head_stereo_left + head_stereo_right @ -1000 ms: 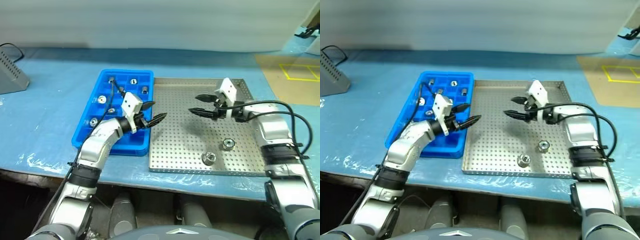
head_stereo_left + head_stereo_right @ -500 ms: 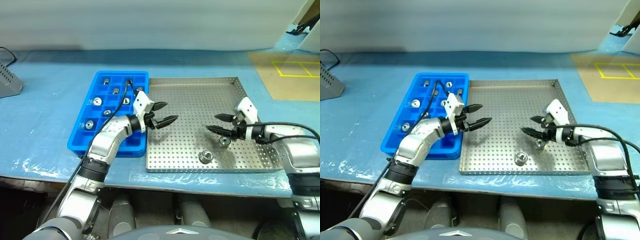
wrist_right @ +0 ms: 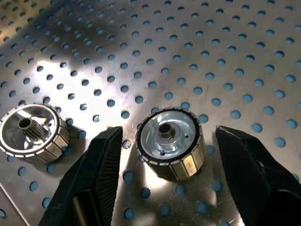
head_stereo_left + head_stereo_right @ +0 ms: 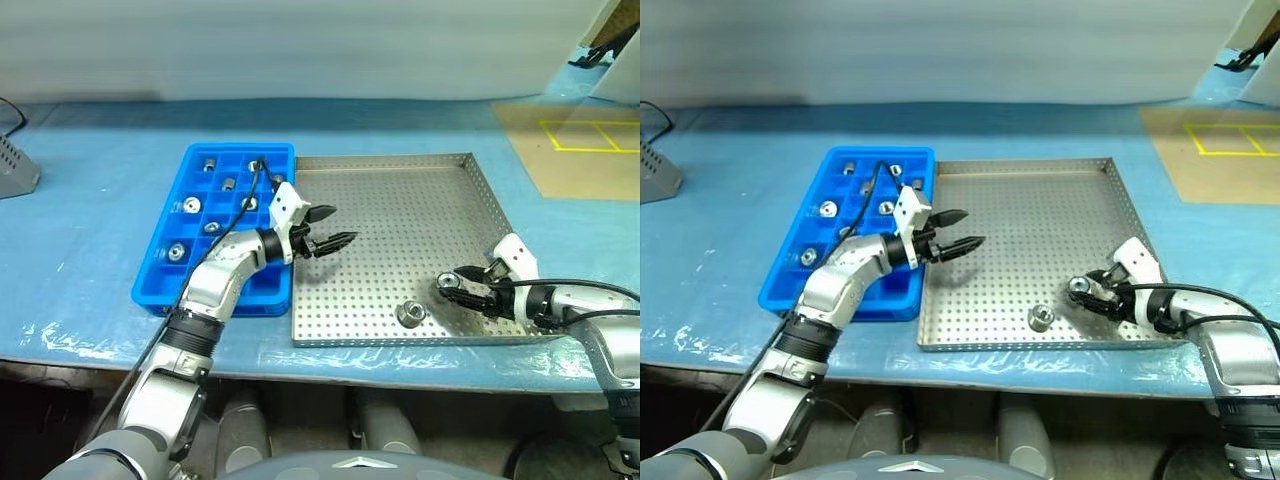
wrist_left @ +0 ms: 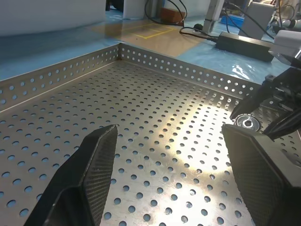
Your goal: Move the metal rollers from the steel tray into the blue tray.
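Since the earlier frame, the right gripper [image 4: 1081, 292] has been lowered from mid-air over the large, square, perforated steel tray [image 4: 1030, 215] to that tray's floor near its front-right corner, and its jaws have been kept about as open. Its 2 black fingers [image 3: 96, 179] are now spread open on either side of 1 small, shiny, ribbed metal roller [image 3: 170, 142] standing on end; a gap is seen on each side, so nothing is clamped yet. A 2nd metal roller [image 4: 1041, 318] is seen just beside the first, nearer the steel tray's front rim and towards its middle. The left gripper [image 4: 331, 228] is held open and empty above the steel tray's left edge, level, with nothing between its fingers [image 5: 91, 162].

Just left of the steel tray, touching or nearly touching it, the bright blue compartmented plastic tray [image 4: 165, 290] is seen with several rollers already seated in separate compartments. The task is therefore judged well advanced, with 2 rollers left.

The step in hand is judged to be the grasp of the right-hand roller. Next, the jaws should be closed squarely on its ribbed sides without nudging the neighbouring roller, after which a lift and a carry leftward to a free compartment would be called for.
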Controlling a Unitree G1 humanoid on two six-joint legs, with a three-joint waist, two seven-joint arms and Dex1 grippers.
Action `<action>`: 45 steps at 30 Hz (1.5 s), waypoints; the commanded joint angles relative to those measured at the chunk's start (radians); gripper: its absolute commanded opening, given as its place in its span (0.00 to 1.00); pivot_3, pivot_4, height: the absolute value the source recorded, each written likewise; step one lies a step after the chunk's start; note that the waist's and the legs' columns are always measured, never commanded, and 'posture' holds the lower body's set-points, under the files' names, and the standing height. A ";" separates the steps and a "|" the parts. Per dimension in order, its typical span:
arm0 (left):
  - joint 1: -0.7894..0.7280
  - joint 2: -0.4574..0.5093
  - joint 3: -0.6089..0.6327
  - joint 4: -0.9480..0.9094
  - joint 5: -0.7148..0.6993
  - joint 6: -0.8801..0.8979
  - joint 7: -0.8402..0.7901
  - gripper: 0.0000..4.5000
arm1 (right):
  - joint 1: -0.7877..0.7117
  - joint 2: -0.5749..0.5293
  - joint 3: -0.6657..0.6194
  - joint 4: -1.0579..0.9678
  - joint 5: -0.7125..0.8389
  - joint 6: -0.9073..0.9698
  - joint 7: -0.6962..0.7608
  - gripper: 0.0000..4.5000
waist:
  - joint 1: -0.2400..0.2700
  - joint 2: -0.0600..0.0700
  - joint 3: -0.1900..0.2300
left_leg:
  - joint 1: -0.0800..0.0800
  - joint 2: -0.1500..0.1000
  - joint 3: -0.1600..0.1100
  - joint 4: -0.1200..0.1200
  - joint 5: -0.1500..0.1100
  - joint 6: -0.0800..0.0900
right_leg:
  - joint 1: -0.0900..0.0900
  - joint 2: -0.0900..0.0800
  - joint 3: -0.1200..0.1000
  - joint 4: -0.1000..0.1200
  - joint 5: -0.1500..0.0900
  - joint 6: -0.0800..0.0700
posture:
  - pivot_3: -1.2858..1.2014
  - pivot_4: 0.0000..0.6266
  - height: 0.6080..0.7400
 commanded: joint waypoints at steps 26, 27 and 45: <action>0.251 0.133 0.145 -0.319 0.005 0.004 0.168 0.83 | -0.536 0.230 0.247 0.099 0.042 -0.122 0.044 0.36 | 0.065 0.000 0.000 | 0.000 0.001 -0.001 -0.004 0.000 -0.001 | -0.001 -0.001 -0.003 0.000 0.004 -0.007 | 0.50 0.24 1.00; 0.280 0.140 0.158 -0.353 0.002 0.013 0.184 0.83 | -0.552 0.249 0.270 0.111 0.031 -0.128 0.046 0.36 | 0.072 0.000 0.000 | 0.000 0.001 -0.001 -0.003 0.000 -0.001 | -0.001 -0.001 -0.002 0.000 0.004 -0.007 | 0.50 0.24 1.00; 0.519 0.174 0.260 -0.695 -0.035 0.167 0.369 0.83 | -1.047 0.623 0.337 1.149 -0.219 -0.632 0.135 0.36 | 0.144 0.000 0.001 | -0.009 0.002 -0.007 -0.004 0.002 -0.006 | -0.005 -0.003 -0.013 0.001 0.005 -0.010 | 0.59 0.24 1.00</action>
